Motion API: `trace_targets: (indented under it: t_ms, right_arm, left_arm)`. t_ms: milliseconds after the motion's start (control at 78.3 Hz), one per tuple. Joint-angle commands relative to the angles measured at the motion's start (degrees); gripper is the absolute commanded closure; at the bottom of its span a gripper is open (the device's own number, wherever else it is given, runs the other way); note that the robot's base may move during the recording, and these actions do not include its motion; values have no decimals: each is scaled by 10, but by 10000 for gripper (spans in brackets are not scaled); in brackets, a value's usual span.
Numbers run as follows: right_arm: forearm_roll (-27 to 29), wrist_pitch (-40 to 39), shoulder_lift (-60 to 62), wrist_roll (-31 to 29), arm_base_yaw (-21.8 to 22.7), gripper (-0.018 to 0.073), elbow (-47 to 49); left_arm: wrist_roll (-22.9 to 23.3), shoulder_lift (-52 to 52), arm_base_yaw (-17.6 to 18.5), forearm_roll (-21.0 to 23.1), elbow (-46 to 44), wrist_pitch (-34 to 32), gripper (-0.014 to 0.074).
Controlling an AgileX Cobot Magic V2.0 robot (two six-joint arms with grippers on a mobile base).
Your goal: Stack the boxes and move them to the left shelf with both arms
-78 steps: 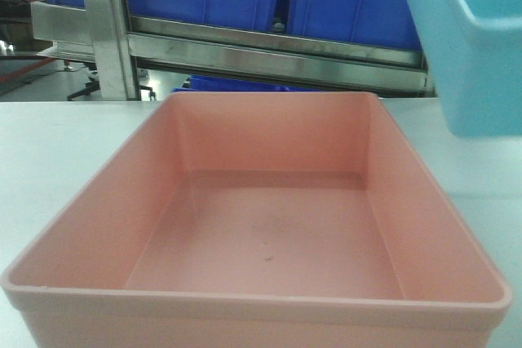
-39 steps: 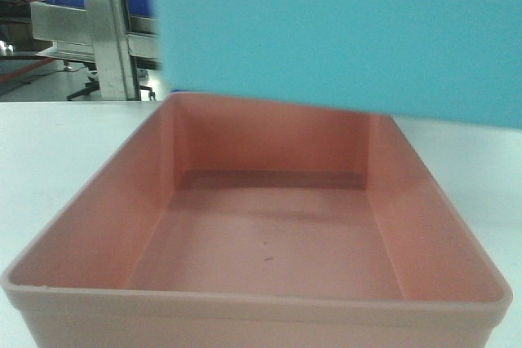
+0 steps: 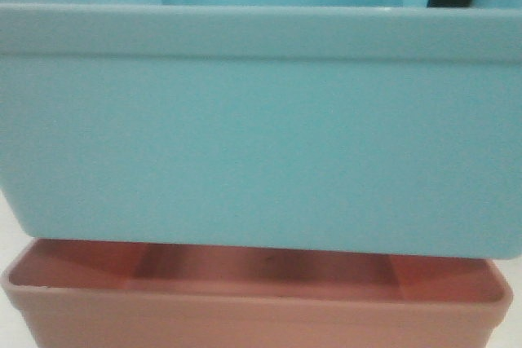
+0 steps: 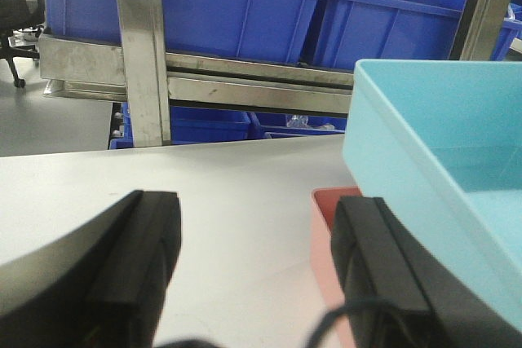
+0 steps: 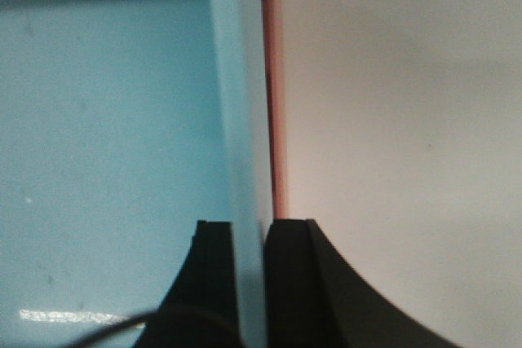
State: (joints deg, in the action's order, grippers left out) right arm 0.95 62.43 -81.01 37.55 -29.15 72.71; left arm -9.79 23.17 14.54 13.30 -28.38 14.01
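Looking straight on, we have the sky-blue box (image 3: 261,144) filling nearly the whole front view. It sits level, directly above the pink box (image 3: 261,303), whose front rim and a strip of interior peek out beneath it. We cannot tell from here whether the blue base is touching the pink box.

Over to the right wrist view, and the right gripper (image 5: 250,283) is pinched narrow on the blue box's side wall. One finger is inside the box, the other outside, and the wall fills the gap between them. Just outside that wall we catch a thin line of pink rim, and beyond it the white table (image 5: 391,120).

Now the left wrist view: the left gripper (image 4: 257,275) is spread wide and holds nothing, with bare table showing between its fingers (image 4: 134,266). The finger nearer the boxes overlaps the pink box in this view, but is well above the table and clear of both boxes. Behind the table we see a steel rack (image 4: 245,87) carrying deep-blue bins (image 4: 228,14).
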Motion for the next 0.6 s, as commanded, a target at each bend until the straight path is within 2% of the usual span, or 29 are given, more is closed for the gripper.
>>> trace_targets:
  t_ms: [0, 587]
  right_arm:
    - [2, -50, 10, 11, -2, 504, 20]
    - [5, -59, -35, 12, -6, 504, 19]
  left_arm:
    - [-3, 6, 0, 3, -16, -47, 274]
    - [-3, 6, 0, 3, -16, -47, 274]
